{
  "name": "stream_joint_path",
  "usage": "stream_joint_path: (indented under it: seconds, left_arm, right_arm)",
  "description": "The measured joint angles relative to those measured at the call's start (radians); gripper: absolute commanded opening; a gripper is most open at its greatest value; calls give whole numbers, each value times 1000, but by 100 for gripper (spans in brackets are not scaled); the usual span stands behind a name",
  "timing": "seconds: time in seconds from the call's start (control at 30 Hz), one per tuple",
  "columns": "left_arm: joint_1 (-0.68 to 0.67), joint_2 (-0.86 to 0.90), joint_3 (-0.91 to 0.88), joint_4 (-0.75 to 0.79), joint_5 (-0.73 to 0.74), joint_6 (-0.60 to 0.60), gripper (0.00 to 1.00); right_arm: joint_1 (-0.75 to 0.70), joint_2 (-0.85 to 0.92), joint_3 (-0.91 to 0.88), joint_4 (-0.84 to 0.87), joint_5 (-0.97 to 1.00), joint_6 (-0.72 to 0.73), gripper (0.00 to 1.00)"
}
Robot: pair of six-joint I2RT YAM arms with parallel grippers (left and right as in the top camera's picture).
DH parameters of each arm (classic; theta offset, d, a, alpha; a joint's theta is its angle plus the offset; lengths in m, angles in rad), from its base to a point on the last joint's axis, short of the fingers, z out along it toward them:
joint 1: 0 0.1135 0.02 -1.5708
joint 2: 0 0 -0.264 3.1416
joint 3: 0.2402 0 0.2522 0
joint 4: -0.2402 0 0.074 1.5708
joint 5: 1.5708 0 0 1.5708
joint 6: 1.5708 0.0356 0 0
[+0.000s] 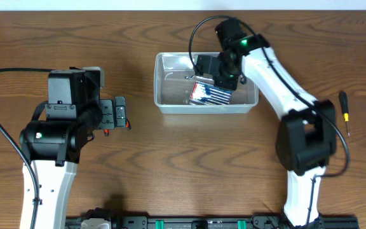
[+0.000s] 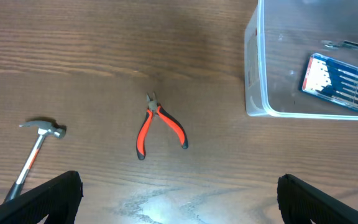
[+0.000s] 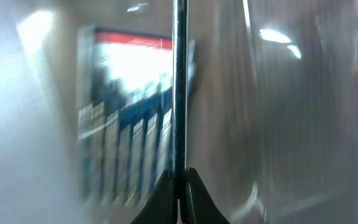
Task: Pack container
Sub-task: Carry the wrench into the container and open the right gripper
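Clear rectangular plastic container [image 1: 159,89] was set on wooden table [image 1: 170,165] | flat blue bit case [image 1: 210,94] already packed inside | right gripper [image 3: 179,186] clamped on slim metal rod [image 3: 179,93] within it | left gripper [image 2: 179,199] jaws held apart, outside | red-handled pliers [image 2: 160,127], hammer [image 2: 39,140], black screwdriver [image 1: 344,108] left outside, judged unpacked

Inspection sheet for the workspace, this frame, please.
Surface: brown wood-grain table.
Job's things: clear rectangular plastic container holding a blue boxed tool set.
Clutter: red-handled pliers and steel-headed hammer left of the container; black-handled screwdriver far right.
Grippers: left gripper open, near the pliers; right gripper inside the container, jaws shut on a thin metal tool.
Cables: black cables loop off both arms.
Surroundings: black rail along the table's near edge.
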Motion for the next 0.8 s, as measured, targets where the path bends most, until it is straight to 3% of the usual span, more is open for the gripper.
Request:
stream_joint_path:
  seconds: [0.2,0.4,0.6,0.63,0.67,0.7,0.8]
  left_arm:
    - [0,0,0,-10,0,0,98]
    - [0,0,0,-10,0,0,98]
    - [0,0,0,-10,0,0,98]
    - [0,0,0,-10,0,0,98]
    - [0,0,0,-10,0,0,98]
    - [0,0,0,-10,0,0,98]
    - [0,0,0,-11,0,0,98]
  right_arm:
    - [-10,76,-5,118,2,76,2]
    - [-25,92,-5,153,5,103,9]
    - [-44,117,-5,141,9,121,35]
    - [-45,117,-5,140,11,123,45]
    - [-45,117,-5,141,11,125,62]
    - [-45,117,-5,141,11,126,69]
    - [-45,117,-5,130,15,124,71]
